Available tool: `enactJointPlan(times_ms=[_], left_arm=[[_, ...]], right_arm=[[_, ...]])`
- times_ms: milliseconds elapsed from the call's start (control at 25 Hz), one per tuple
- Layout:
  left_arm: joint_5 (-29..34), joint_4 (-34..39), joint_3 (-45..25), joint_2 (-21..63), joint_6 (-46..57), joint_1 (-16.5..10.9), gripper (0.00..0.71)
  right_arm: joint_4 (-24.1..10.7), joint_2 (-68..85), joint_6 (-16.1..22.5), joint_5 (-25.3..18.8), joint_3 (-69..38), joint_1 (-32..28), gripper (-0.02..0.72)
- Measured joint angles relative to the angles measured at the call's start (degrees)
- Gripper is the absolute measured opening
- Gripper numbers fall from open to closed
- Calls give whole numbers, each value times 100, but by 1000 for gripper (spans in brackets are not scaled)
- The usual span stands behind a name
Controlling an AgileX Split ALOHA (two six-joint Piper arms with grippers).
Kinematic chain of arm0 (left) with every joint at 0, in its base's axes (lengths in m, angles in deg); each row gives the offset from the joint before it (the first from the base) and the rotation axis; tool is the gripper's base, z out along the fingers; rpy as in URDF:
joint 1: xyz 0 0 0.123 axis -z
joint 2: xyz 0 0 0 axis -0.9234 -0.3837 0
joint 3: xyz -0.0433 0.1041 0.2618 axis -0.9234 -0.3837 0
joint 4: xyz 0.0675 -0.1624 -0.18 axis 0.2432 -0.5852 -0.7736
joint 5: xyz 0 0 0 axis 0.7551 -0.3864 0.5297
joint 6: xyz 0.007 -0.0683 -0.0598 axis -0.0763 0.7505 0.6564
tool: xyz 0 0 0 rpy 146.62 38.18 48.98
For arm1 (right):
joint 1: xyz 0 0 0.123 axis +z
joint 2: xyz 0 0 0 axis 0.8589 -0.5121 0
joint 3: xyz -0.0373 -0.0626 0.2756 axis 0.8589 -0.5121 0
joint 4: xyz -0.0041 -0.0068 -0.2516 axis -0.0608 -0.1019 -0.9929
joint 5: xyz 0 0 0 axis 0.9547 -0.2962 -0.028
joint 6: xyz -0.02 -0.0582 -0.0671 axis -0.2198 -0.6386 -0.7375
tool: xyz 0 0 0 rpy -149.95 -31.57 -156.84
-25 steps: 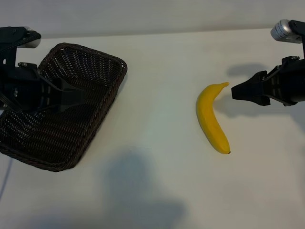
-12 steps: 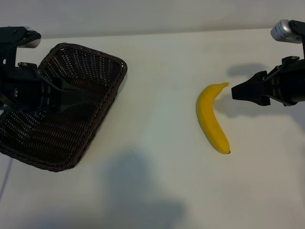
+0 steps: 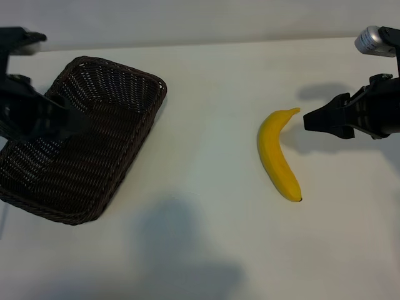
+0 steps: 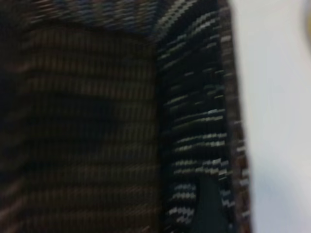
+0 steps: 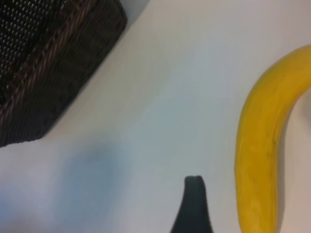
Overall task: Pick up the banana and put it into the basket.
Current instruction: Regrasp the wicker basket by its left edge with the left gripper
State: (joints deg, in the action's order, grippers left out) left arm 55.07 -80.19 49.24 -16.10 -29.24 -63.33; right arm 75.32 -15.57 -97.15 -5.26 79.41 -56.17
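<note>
The yellow banana [image 3: 277, 155] lies curved on the white table right of centre, its stem end pointing at my right gripper [image 3: 307, 121]. That gripper hovers just right of the stem, open and empty. In the right wrist view one dark finger [image 5: 193, 206] shows beside the banana [image 5: 260, 155], apart from it. The dark-brown wicker basket [image 3: 134, 75] stands at the left. My left gripper [image 3: 74, 122] hangs over its left half, open and holding nothing. The left wrist view shows the basket's woven walls, one finger [image 4: 210, 206] and a strip of white table.
The white table [image 3: 206, 100] stretches bare between basket and banana. A broad soft shadow [image 3: 181, 250] falls on its near middle. The basket's corner [image 5: 43, 63] appears far off in the right wrist view. A pale wall runs along the back edge.
My left arm has drawn back to the left over the basket and is still in motion. The right gripper, the banana and the basket have not moved.
</note>
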Motion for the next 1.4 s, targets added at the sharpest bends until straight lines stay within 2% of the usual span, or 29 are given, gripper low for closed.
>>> enactJointPlan(times_ms=[120,360,920,1160,1400], left_arm=[[247,915,302,0,823,0,529],[829,1672,349,0,2199,0,529],[1540,1808,349,0,4204,0,529],[1982,1858,353,5,5407,0,529],[2257,2426,47,460,7042,0,529]], right_arm=[[0,0,0,0,0,0,595],[0,0,75,0,0,0,595],[0,0,247,-5,0,0,595],[0,0,294,-5,0,0,595],[0,0,528,-1,0,0,595]])
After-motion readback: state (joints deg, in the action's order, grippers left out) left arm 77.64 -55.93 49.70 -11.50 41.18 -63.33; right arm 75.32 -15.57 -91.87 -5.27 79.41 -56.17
